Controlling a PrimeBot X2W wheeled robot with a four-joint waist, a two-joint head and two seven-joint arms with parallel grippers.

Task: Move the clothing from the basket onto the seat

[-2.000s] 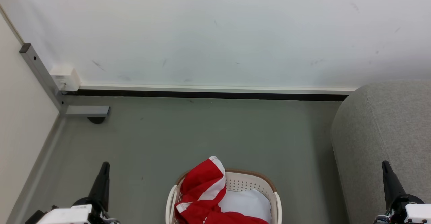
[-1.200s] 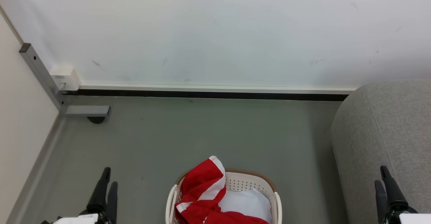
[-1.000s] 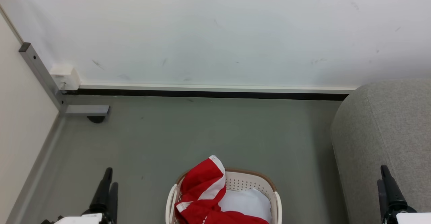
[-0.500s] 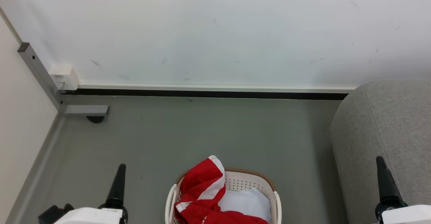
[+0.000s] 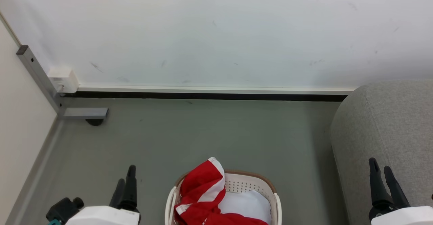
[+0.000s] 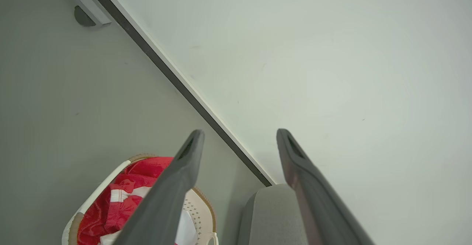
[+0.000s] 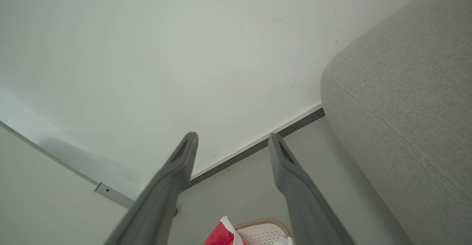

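A scuffed white wall (image 5: pixel 216 32) meets grey-green floor (image 5: pixel 203 133) along a dark baseboard (image 5: pixel 203 95).

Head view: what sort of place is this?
Probably a corner of a home-style room, maybe a test mock-up: a grey fabric sofa near a laundry basket of red clothing on a grey floor, with a bare white wall and a metal partition post at the left.

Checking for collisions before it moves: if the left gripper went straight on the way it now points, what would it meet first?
Probably the white wall: the left gripper is open and aims just above the skirting, past the basket. Depth is unclear.
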